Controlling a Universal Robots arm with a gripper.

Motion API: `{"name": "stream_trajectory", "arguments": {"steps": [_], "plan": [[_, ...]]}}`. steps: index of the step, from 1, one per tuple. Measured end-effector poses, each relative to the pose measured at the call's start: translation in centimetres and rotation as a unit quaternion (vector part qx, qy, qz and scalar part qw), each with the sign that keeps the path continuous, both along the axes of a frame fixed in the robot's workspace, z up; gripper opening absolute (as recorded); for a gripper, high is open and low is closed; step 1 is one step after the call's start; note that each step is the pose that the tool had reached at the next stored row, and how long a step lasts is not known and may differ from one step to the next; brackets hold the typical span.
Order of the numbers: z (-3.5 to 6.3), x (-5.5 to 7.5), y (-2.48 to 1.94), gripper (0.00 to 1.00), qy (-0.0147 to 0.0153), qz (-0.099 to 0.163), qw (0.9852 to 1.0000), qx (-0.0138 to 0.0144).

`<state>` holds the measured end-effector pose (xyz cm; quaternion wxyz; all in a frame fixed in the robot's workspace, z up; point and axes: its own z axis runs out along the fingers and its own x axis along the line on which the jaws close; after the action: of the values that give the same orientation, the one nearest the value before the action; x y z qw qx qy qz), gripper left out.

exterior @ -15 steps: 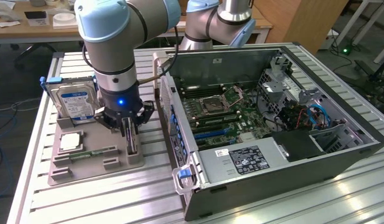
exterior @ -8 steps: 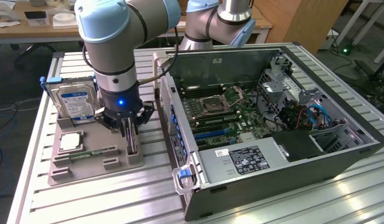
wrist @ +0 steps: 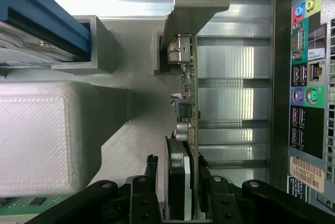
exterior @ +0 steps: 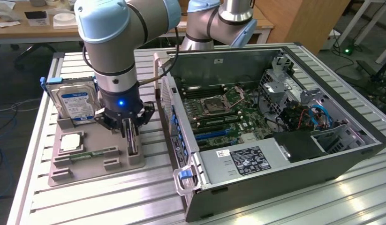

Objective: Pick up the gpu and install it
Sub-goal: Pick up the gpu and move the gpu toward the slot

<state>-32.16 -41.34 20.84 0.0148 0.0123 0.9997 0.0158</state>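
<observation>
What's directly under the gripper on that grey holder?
The gpu stands on edge in a slot of the grey holder, metal bracket at one end. The gripper covers part of it; its lower edge is hidden in the slot.

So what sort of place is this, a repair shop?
Probably a robotics lab: a robot arm stands over a slatted metal table, beside an opened desktop computer, with a hard drive propped in a parts holder.
</observation>
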Motion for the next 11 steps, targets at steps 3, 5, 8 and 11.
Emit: {"name": "stream_trajectory", "arguments": {"steps": [3,5,8,11], "plan": [[0.0,0.0,0.0,0.4,0.0001,0.0,1.0,0.0],[-0.01,0.0,0.0,0.39,0.0,0.0,1.0,0.0],[-0.01,0.0,0.0,0.32,0.0,0.0,1.0,0.0],[-0.02,0.0,0.0,0.32,0.0,0.0,1.0,-0.0001]]}}
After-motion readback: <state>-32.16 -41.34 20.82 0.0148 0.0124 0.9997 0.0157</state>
